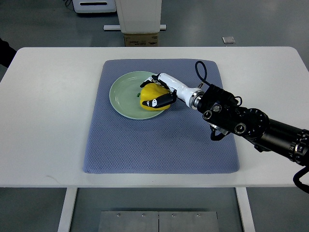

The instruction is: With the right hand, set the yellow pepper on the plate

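A yellow pepper (150, 95) sits over the right part of a pale green plate (124, 94), which lies on a blue-grey mat (159, 140). My right hand (157, 92) reaches in from the right edge, its white and black fingers (161, 100) curled around the pepper. Whether the pepper rests on the plate or hangs just above it I cannot tell. The left arm is not visible.
The mat covers the middle of a white table (48, 121). Beyond the table's far edge stand a white pillar base and a cardboard box (141, 38). The black forearm (251, 123) crosses the mat's right side.
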You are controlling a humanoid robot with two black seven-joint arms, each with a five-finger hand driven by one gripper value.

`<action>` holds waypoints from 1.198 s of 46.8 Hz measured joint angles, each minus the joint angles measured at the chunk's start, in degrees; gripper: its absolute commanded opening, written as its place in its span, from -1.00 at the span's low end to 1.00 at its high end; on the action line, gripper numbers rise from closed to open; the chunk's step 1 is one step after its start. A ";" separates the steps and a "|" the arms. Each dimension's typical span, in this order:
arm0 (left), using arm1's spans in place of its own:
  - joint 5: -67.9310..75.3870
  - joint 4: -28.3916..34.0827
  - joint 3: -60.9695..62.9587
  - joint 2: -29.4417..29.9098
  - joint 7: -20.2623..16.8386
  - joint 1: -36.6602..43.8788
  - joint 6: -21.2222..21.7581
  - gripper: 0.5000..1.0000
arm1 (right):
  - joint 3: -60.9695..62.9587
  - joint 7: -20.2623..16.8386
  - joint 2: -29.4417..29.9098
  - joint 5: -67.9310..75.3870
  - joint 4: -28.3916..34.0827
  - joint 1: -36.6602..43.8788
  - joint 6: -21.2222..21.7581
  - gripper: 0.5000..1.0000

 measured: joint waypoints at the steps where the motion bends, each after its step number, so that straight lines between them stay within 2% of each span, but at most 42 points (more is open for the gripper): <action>1: 0.00 0.00 0.00 0.00 0.00 0.00 0.00 1.00 | 0.04 0.00 0.00 0.04 0.09 0.00 -0.03 -0.04; 4: -0.01 0.00 0.00 0.00 0.00 0.00 0.00 1.00 | 0.44 0.00 0.00 0.16 0.80 0.12 -0.17 0.47; 9: -0.01 0.00 0.00 0.00 0.00 0.00 0.00 1.00 | 1.69 0.00 0.00 0.52 1.70 0.15 -1.27 0.96; 25: 0.00 0.02 0.00 0.00 0.00 0.00 0.00 1.00 | 4.85 0.14 0.00 0.71 2.69 0.54 -1.61 1.00; 56: 0.01 0.02 0.00 0.00 -0.01 0.00 0.00 1.00 | 29.59 0.08 0.00 5.12 1.85 -6.49 -2.60 1.00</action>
